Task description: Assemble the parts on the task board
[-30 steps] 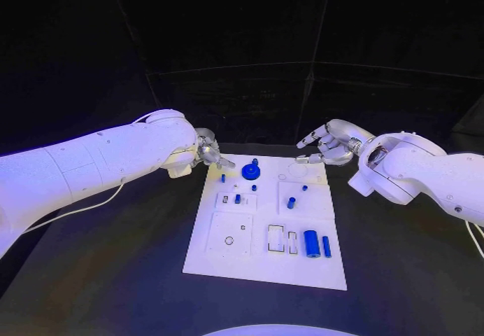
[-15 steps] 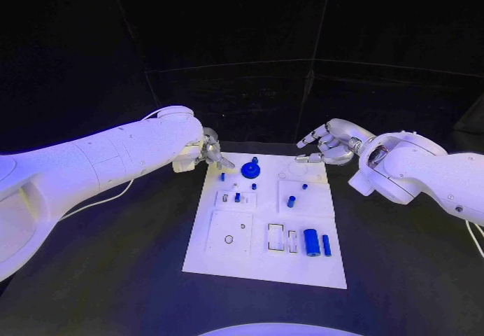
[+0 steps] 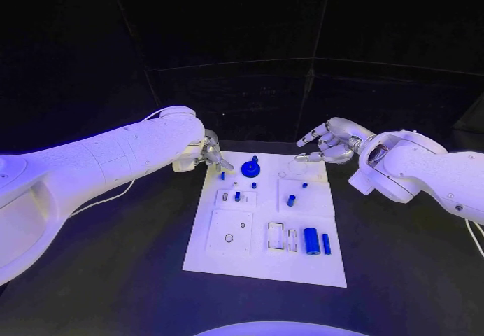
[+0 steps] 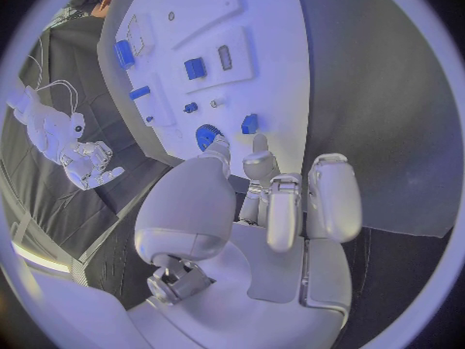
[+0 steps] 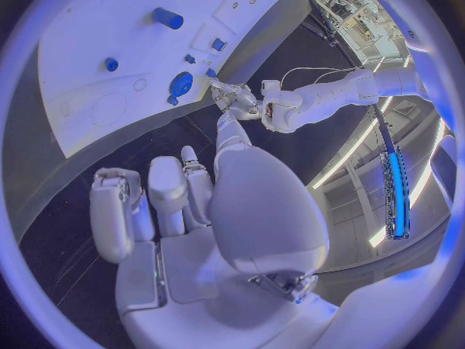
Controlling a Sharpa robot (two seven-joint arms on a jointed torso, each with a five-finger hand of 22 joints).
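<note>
- Plainly, the white rectangular task board (image 3: 264, 241) lies flat in the middle of the black table (image 3: 101, 280), long side running away from the robot, likely so both arms can reach its far end.
- At that far end stands a round blue knob-like part (image 3: 251, 168); a small blue peg (image 3: 223, 176) stands just beside it toward the board's left edge.
- Near the board's middle sit a small blue block (image 3: 237, 198) and a short blue cylinder (image 3: 290, 202), apart from each other; at the near right lie a fat blue cylinder (image 3: 312, 243) and a thin blue bar (image 3: 326, 246) side by side, probably waiting for their slots.
- The left hand (image 3: 210, 155) hovers at the board's far left corner, fingers loosely curled and a little apart, fingertips (image 4: 260, 143) just beside the small peg; it holds nothing I can see, and contact cannot be told.
- The right hand (image 3: 324, 147) hangs beyond the board's far right corner, fingers partly curled, holding nothing.
- My reading: the left hand is lined up to pick the peg or the knob.
</note>
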